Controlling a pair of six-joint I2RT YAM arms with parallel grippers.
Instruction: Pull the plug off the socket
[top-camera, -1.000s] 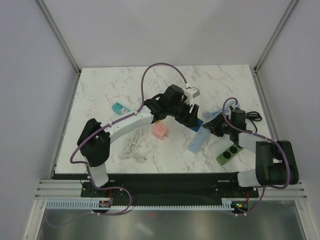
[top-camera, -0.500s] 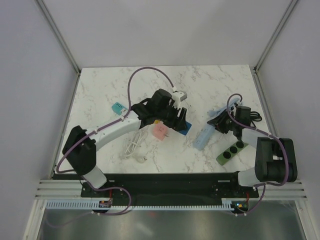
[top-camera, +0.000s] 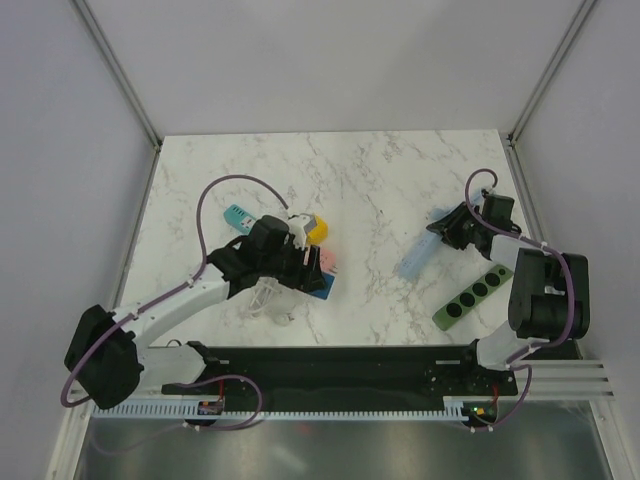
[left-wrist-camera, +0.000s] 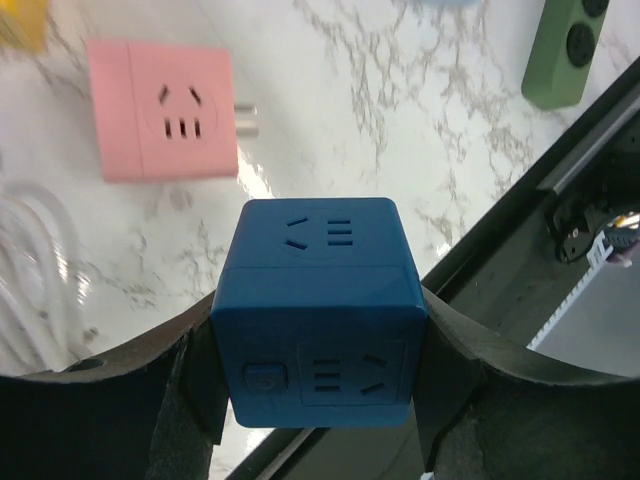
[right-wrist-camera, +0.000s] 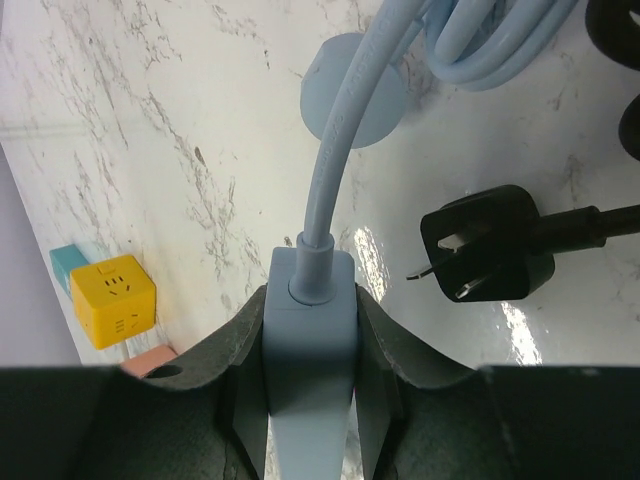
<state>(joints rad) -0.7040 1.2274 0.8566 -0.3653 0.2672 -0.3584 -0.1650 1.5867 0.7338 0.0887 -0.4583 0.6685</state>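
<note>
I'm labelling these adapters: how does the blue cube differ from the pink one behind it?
The blue cube is clamped between the fingers of the left gripper, while the pink cube lies free on the marble table. The pink cube shows two metal prongs on its side; the blue cube shows none in view. The blue cube has a button on one face, the pink none visible. Both are boxy with socket holes.

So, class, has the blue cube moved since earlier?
Yes. The blue cube, in the left hand, went from right of the pink socket to its near side.
</note>
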